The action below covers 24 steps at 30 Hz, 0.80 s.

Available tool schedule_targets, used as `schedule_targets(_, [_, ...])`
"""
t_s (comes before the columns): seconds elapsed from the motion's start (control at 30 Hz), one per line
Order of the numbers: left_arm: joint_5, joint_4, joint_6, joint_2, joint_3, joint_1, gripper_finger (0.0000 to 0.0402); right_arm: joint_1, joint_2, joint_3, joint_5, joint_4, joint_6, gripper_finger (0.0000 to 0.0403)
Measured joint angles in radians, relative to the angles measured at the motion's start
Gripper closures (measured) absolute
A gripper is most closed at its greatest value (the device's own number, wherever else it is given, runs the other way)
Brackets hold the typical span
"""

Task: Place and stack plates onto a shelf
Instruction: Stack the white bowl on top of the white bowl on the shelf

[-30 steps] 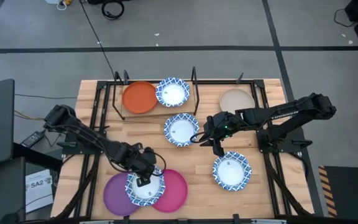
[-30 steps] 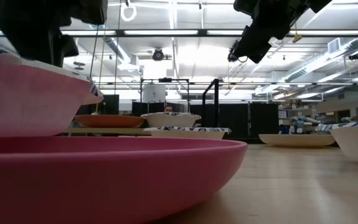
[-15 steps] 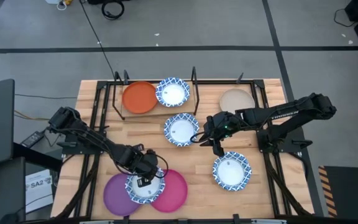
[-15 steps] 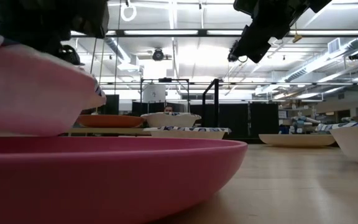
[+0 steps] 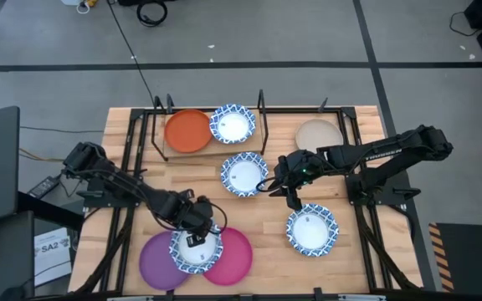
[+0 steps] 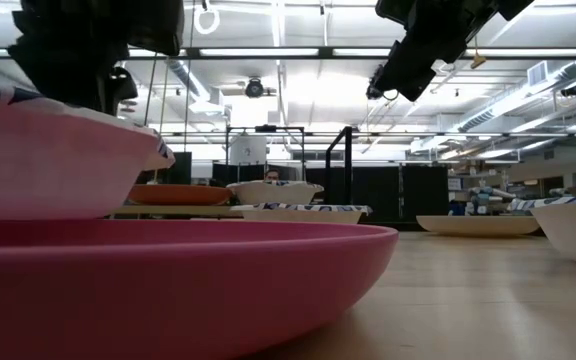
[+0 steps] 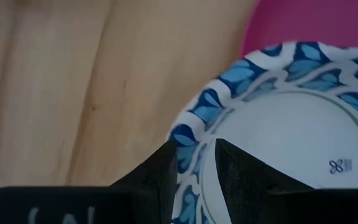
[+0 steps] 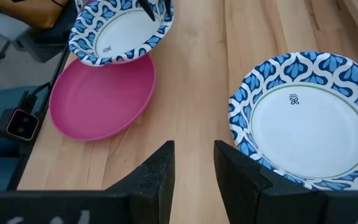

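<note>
Plates were spread all around the shelf (image 5: pixel 159 142) at the table's back edge, which carried an orange plate (image 5: pixel 187 131) and a blue-and-white plate (image 5: pixel 233 124) side by side. Well in front of the shelf, the left gripper (image 5: pixel 196 231) stood open around the rim of another patterned plate (image 5: pixel 196 250) over the purple plate (image 5: pixel 156 262) and pink plate (image 5: pixel 231 256). Right of the shelf, the right gripper (image 5: pixel 279 189) hovered empty, fingers slightly apart, beside a third patterned plate (image 5: pixel 243 174).

Probably a lab or workshop hall: strip lights (image 6: pixel 268 52), exposed ceiling ducts (image 6: pixel 183 75), grey concrete floor (image 5: pixel 266 33) with taped lines
</note>
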Motion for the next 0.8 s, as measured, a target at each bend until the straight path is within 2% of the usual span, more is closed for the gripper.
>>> schedule_targets(0.3, [-0.014,-0.006,0.052,0.0,0.0,0.039,0.0285,0.0,0.0,0.0,0.0,0.0,0.0,0.0285])
schedule_targets(0.47, [0.062,-0.018,0.099,0.0,0.0,0.053,0.0285,0.0,0.0,0.0,0.0,0.0,0.0,0.0285])
schedule_targets(0.8, [0.124,-0.023,0.148,0.002,0.0,0.053,0.0285,0.0,0.0,0.0,0.0,0.0,0.0,0.0285])
